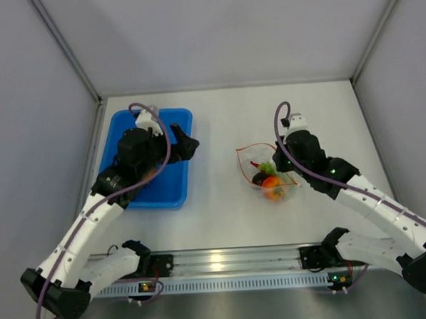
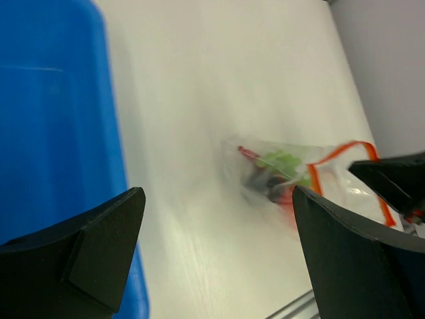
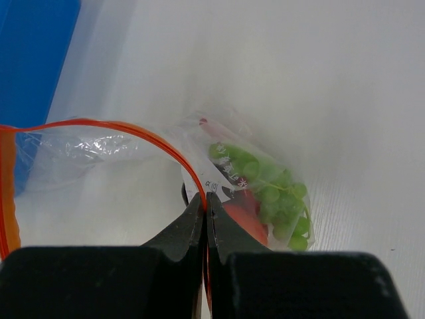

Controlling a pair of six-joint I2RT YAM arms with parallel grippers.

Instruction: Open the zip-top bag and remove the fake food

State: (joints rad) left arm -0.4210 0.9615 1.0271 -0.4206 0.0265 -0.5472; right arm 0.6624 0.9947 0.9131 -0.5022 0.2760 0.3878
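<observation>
1. The zip-top bag (image 3: pixel 99 146) lies mid-table with its mouth open and the fake food (image 3: pixel 265 193) inside. My right gripper (image 3: pixel 206 206) is pinched on its orange rim.
2. Risk: the thin film slips from that pinch (little purchase), or a lift spills everything.
3. My left gripper (image 1: pixel 189 145) gapes empty at the blue tray (image 1: pixel 173 190), well apart. My right fingers crowd the mouth.

Right pincer (image 3: pixel 206 203) pinching the rim of a clear zip-top bag (image 3: pixel 99 143) on a white tabletop (image 3: pixel 319 80).
Its two black jaws are pressed together on the bag's orange zip strip (image 3: pixel 133 128), which loops away to the left. Inside the bag, just beyond the tips, lie a green bumpy cluster (image 3: pixel 265 189) and a red piece (image 3: pixel 247 220) of fake food. A blue tray (image 3: pixel 30 60) fills the upper left corner.
</observation>
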